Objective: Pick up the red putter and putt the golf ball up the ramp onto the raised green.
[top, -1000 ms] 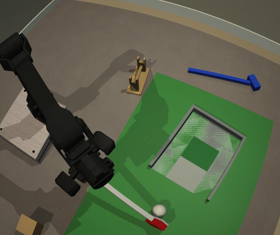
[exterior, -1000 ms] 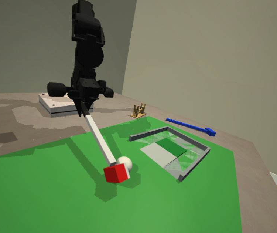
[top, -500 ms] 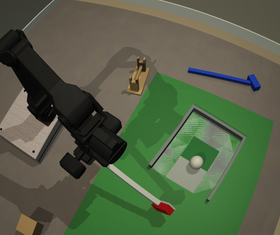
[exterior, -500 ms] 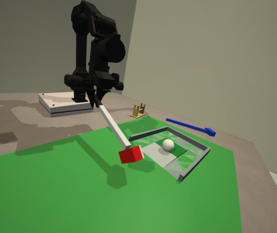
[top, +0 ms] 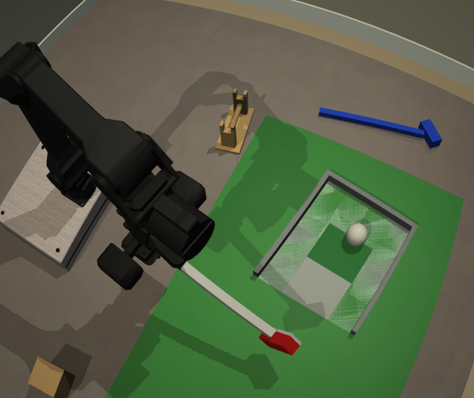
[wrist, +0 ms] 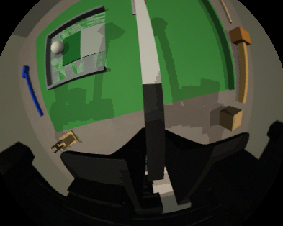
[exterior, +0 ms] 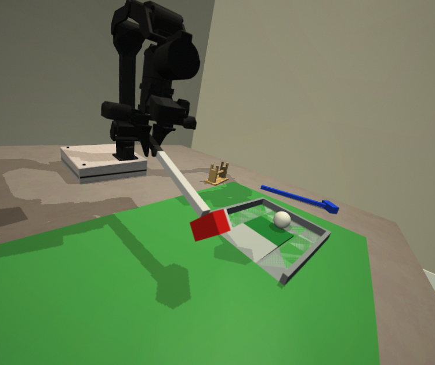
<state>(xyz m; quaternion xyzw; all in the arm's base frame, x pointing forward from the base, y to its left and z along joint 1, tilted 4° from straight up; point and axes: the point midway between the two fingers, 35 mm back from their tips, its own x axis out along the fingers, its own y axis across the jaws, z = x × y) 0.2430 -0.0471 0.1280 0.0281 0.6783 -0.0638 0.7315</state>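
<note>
The red putter (top: 237, 304) is gripped by the fingers (exterior: 152, 147) at the top of its pale shaft, with the red head held just above the green mat (exterior: 91, 306) near the foot of the grey ramp (top: 316, 284). The golf ball (top: 356, 234) is seen just past the far edge of the dark raised green (top: 335, 256), inside the grey wall (top: 289, 222). By the look of it, the putt is played; the putter is best kept high and away from the ramp, so the ball is not nudged
</note>
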